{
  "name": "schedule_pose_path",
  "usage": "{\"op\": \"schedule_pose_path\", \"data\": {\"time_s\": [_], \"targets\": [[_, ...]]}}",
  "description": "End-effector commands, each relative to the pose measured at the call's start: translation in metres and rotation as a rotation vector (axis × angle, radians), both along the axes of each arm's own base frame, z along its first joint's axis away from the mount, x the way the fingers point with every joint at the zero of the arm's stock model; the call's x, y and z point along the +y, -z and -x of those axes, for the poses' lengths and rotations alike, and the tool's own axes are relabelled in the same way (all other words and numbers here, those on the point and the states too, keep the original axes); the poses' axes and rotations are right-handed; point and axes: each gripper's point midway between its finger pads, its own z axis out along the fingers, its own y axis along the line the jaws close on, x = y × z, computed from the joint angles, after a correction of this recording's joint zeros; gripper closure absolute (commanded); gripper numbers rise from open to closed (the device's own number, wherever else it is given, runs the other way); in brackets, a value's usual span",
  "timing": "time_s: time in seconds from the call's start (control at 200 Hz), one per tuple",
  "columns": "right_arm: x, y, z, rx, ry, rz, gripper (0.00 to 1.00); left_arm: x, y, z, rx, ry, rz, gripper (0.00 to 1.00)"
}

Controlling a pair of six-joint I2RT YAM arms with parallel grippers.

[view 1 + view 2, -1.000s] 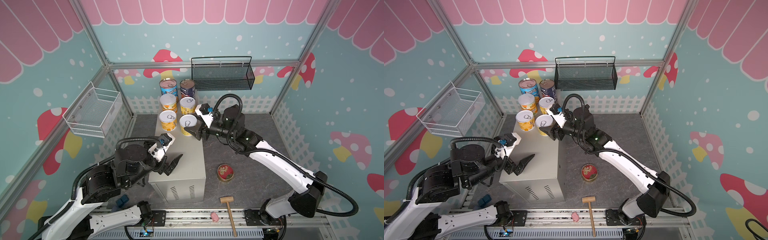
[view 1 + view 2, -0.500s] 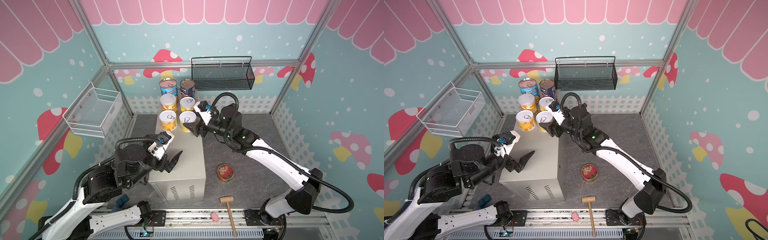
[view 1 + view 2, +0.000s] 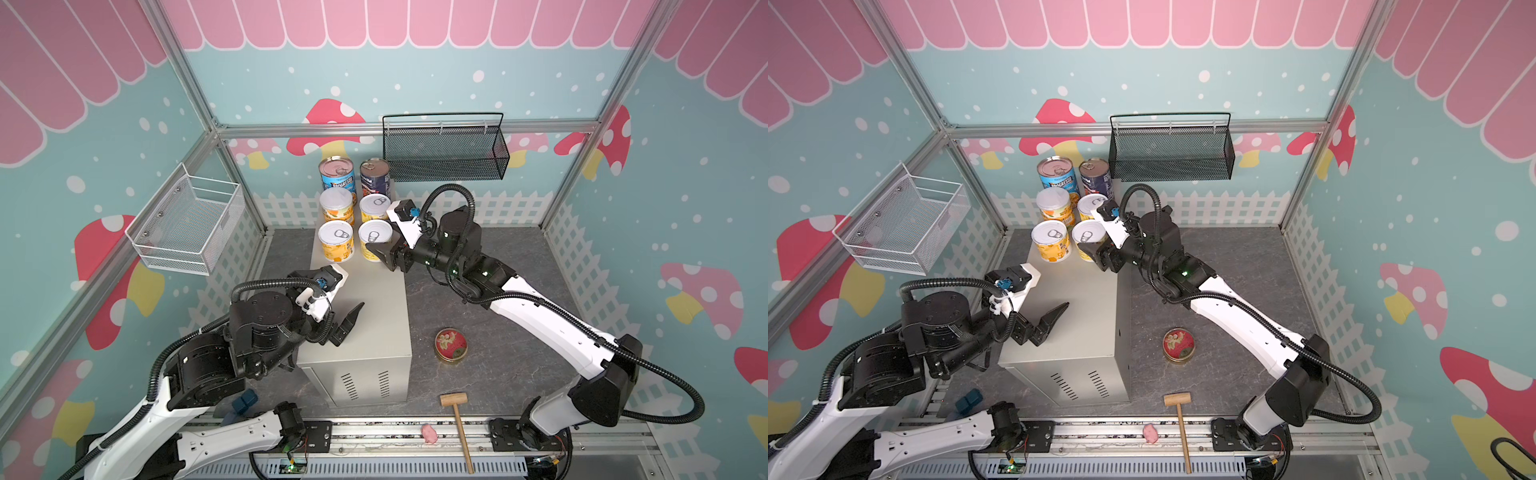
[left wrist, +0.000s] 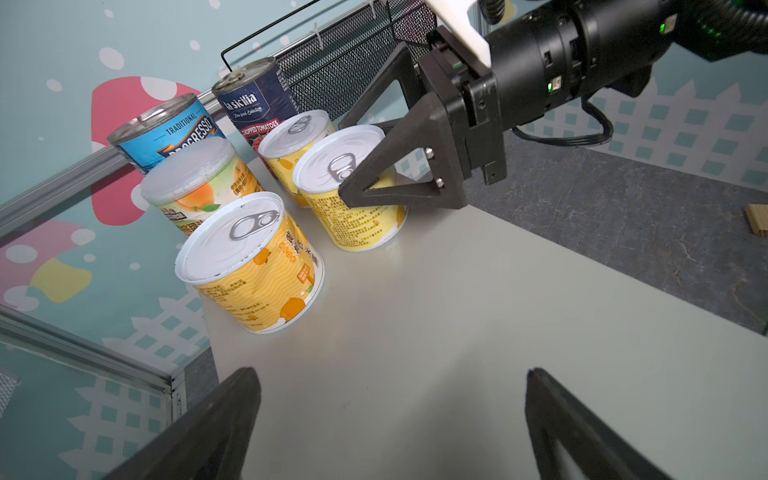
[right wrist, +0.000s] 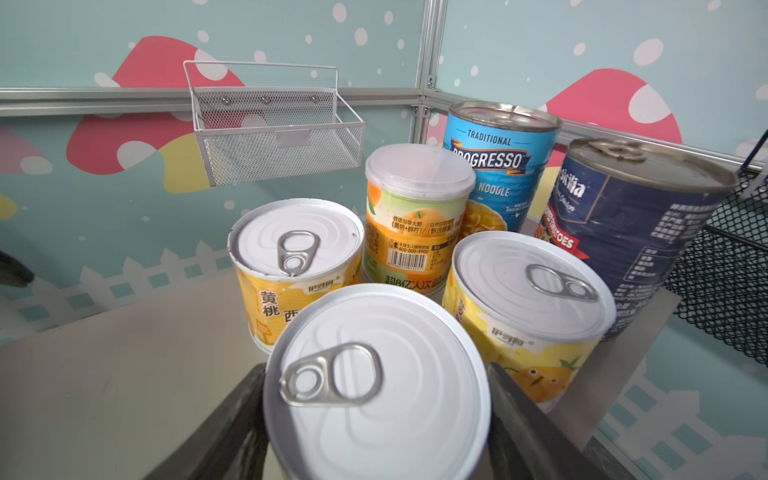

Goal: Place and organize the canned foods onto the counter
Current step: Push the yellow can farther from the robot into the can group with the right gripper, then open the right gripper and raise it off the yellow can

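The counter [image 3: 374,316] is a beige metal box in the middle of the floor. At its far end stand a light-blue Progresso can [image 3: 337,176], a navy can [image 3: 374,176] and several short yellow cans [image 3: 336,243]. My right gripper [image 3: 376,249] is shut on the near right yellow can [image 5: 374,399], one finger on each side; its base looks set on the counter [image 4: 478,332]. My left gripper [image 4: 392,374] hangs open and empty over the counter's near half. A flat gold tin with a red lid [image 3: 451,346] lies on the floor to the right.
A black mesh basket [image 3: 444,151] hangs on the back wall just right of the cans, and a white wire basket [image 3: 187,226] on the left wall. A wooden mallet [image 3: 457,419] and a small pink toy [image 3: 430,433] lie at the front edge.
My right gripper has carried the yellow can slightly toward the back, in beside the other yellow cans. The left arm has barely moved.
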Motion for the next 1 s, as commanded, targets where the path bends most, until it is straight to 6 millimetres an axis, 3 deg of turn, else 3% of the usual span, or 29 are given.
{"op": "schedule_pose_path", "data": {"time_s": [0.0, 0.335, 0.565, 0.801, 0.996], "targets": [[0.003, 0.016, -0.006, 0.033, 0.018, 0.042, 0.29, 0.005, -0.003, -0.001, -0.025, -0.01, -0.005, 0.0], [0.003, 0.015, -0.003, 0.031, 0.004, 0.039, 0.25, 0.003, -0.002, -0.002, -0.024, -0.008, -0.006, 0.0], [-0.002, 0.004, 0.003, 0.021, 0.004, 0.02, 0.07, 0.003, 0.0, -0.003, -0.024, -0.01, -0.011, 0.0], [-0.04, -0.011, 0.018, -0.008, 0.093, 0.002, 0.01, 0.006, -0.001, -0.001, -0.029, -0.012, -0.007, 0.0], [-0.067, -0.007, 0.011, 0.035, 0.214, 0.002, 0.0, 0.004, 0.001, -0.002, -0.03, -0.008, -0.012, 0.0]]}}
